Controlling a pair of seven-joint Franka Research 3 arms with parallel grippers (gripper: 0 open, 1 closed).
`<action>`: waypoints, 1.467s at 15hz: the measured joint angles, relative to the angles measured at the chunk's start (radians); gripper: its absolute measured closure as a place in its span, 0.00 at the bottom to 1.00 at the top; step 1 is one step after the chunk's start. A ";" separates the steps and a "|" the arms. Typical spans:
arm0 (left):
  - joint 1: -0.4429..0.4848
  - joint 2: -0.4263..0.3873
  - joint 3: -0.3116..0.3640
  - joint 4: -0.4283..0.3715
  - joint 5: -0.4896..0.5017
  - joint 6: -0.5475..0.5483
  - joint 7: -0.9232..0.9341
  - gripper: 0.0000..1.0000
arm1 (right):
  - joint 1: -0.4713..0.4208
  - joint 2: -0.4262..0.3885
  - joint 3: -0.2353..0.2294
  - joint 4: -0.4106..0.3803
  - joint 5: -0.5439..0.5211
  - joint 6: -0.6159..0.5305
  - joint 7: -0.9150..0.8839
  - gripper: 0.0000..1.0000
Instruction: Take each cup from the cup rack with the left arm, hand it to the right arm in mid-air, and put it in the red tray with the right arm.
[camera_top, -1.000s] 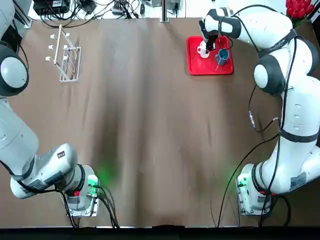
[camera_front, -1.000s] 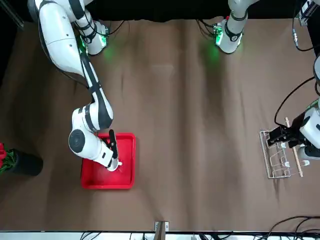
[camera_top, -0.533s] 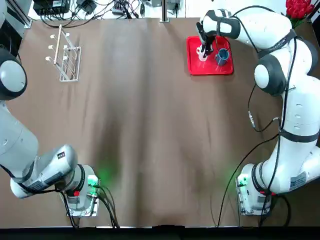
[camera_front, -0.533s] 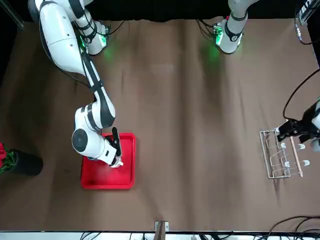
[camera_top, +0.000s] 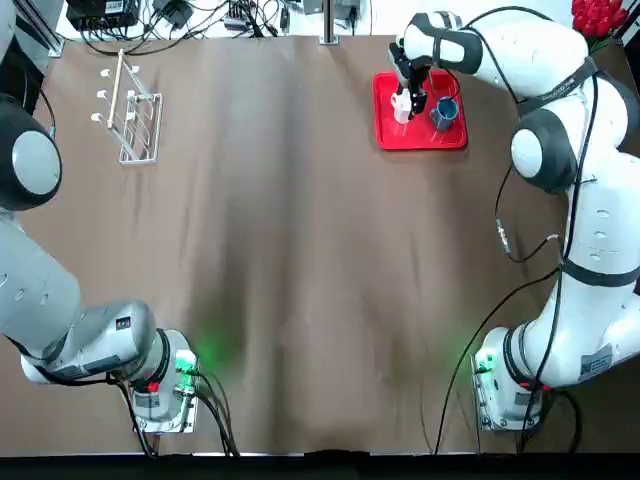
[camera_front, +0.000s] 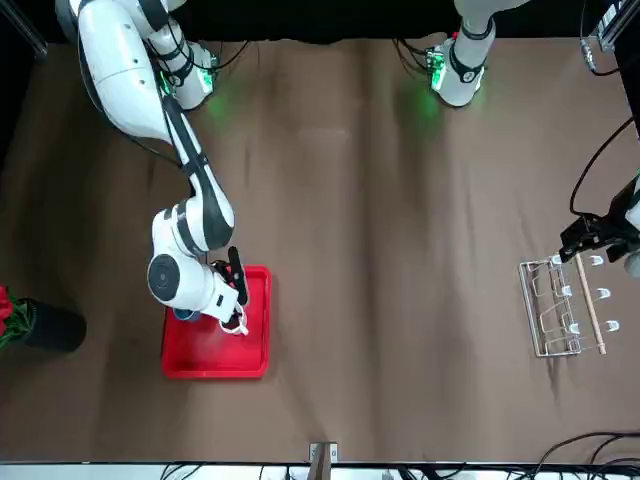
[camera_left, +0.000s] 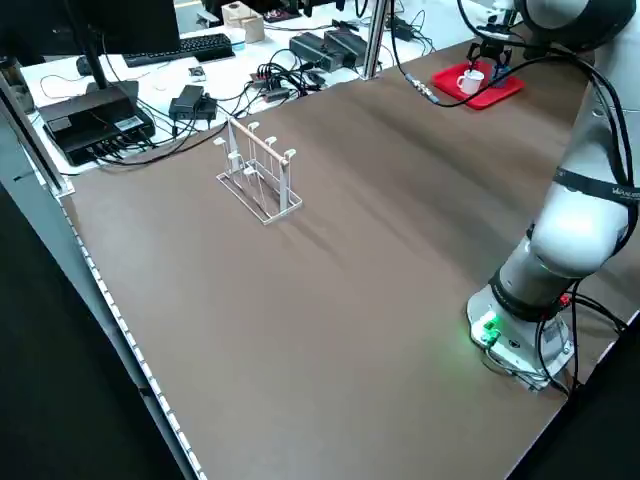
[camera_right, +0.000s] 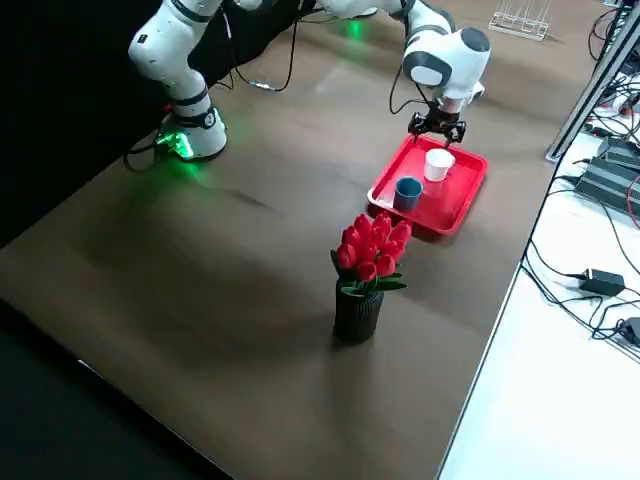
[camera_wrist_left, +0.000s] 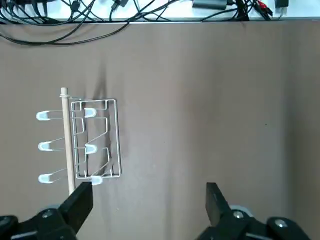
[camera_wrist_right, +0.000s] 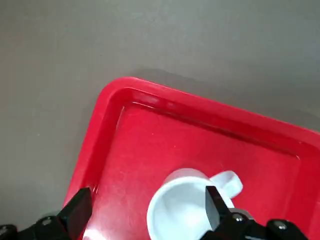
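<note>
no readable text anywhere.

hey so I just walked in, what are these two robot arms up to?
They've moved mugs from the white wire rack to the red tray. Both the blue mug and the white mug are in the tray. The right gripper is over the tray at the white mug, jaws open. The left gripper is open and empty, near the rack.

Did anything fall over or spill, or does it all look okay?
Nothing looks odd. The blue cup and white cup stand upright in the red tray. The right gripper is open around the white cup's rim. The cup rack stands straight, and I see no spill.
</note>
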 joint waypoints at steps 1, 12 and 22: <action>0.002 0.000 0.001 -0.002 -0.001 0.000 0.000 0.00 | -0.004 -0.010 -0.001 0.006 0.000 -0.010 0.000 0.00; 0.006 0.002 0.002 -0.008 -0.003 0.000 0.001 0.00 | -0.078 -0.252 -0.009 0.065 0.000 -0.125 0.564 0.00; -0.002 0.002 -0.001 -0.007 -0.003 -0.033 0.006 0.00 | -0.298 -0.415 -0.018 0.157 -0.013 -0.516 1.104 0.00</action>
